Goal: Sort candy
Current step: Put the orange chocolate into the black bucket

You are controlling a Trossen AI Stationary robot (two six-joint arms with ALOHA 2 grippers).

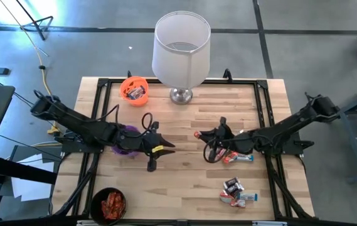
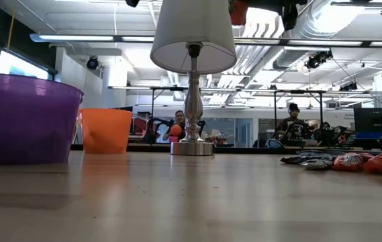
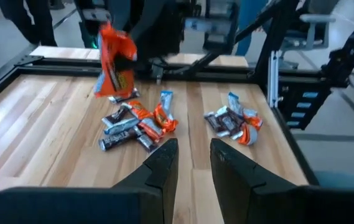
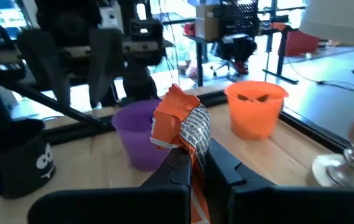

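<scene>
My right gripper hangs over the middle of the table, shut on an orange-wrapped candy, which the left wrist view also shows. My left gripper is open and holds nothing; it hovers beside the purple cup and points toward the right gripper. Two heaps of loose candy lie on the table, one under the right arm and one nearer the front edge. The orange cup holds candy at the back left. The black cup holds red-orange candy at the front left. My right gripper pinches the orange candy's wrapper between its two fingers, which run about level from the table's right side. The upper end sticks out past the fingertips. The candy is lifted clear of the table.
A lamp with a white shade and a metal foot stands at the back middle. A black frame runs around the tabletop. Bare wood lies between the two grippers and toward the front middle.
</scene>
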